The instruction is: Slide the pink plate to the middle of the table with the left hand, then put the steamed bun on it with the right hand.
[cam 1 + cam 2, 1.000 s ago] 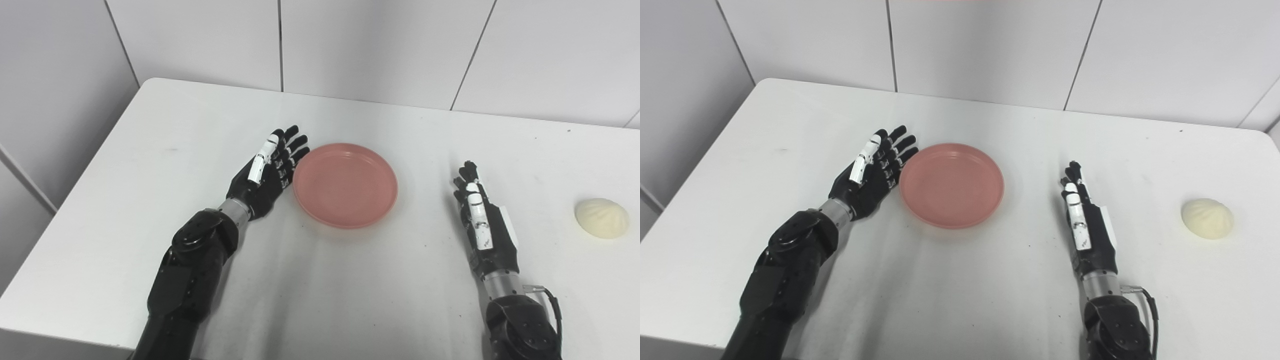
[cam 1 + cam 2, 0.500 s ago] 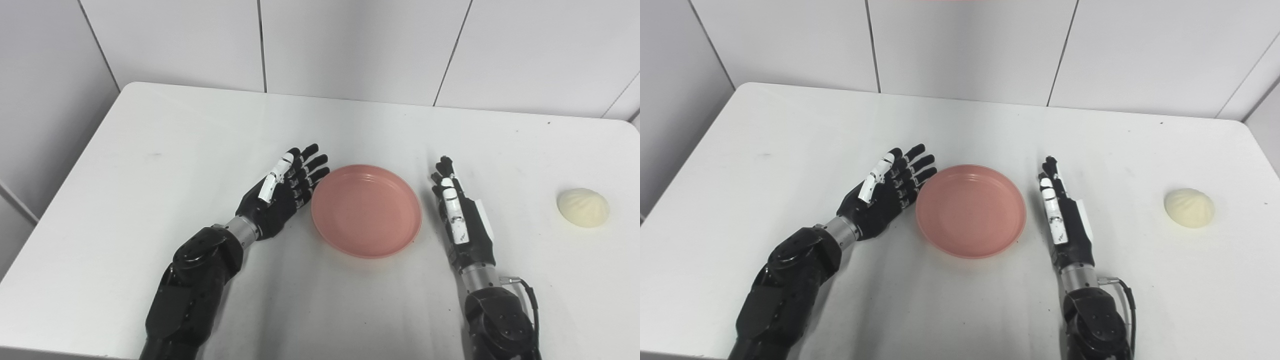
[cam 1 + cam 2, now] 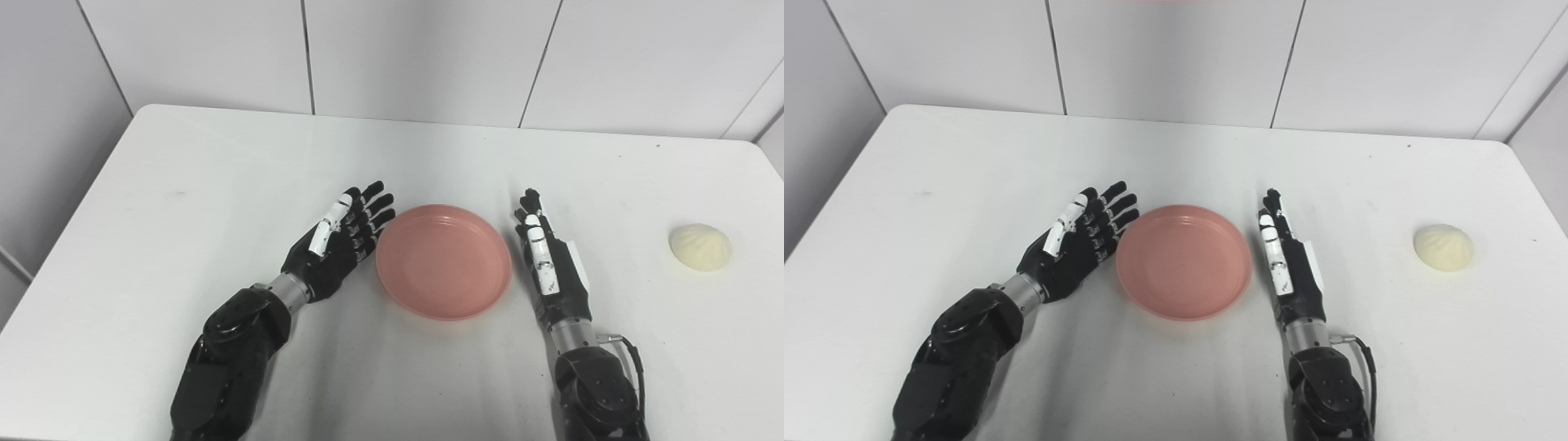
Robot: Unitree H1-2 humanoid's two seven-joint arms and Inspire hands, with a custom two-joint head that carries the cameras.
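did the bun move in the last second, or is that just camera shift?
No. The steamed bun keeps its place near the table's right edge; the whole view shifted, so the camera moved.

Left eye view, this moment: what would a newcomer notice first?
The pink plate stands out, empty, near the middle of the white table. The black left hand and right hand flank it, both open, fingers stretched out. Far off to the right lies the pale steamed bun, alone and untouched.

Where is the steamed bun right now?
The steamed bun sits alone on the table's right side, well right of the right hand and pink plate.
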